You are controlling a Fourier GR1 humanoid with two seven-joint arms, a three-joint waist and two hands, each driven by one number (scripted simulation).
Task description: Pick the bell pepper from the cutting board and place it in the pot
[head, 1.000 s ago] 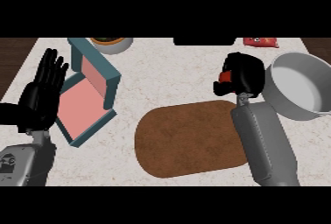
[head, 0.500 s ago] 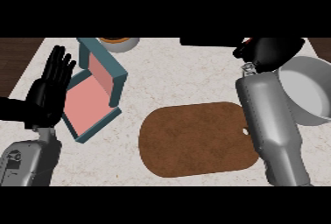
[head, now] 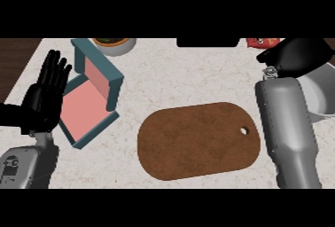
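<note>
Where the bell pepper is: not visible; hidden w/in the curled fingers of the rt hand, off the board, up by the pot.
Right hand: black, at view's top right, over the far-left edge of the pot; fingers bunched and curled inward, clamped on the pepper, which they cover completely.
Right forearm: grey, runs up the rt side from the lower edge, overlapping the pot's left part and just beside the board's rt end.
Pot: round grey metal pot w/ pale inside, at the rt edge, partly cut off by the frame.
Cutting board: brown rounded wooden board w/ small hole near its rt end, mid-desk, bare on top.
Left hand: black, resting at the left edge, fingers straight and apart, pointing up, holding nothing.
Desk: pale speckled stone top.
Other things: teal open box w/ pink lining, just rt of the left hand; pale bowl at the far edge; red packet just left of the rt hand.
</note>
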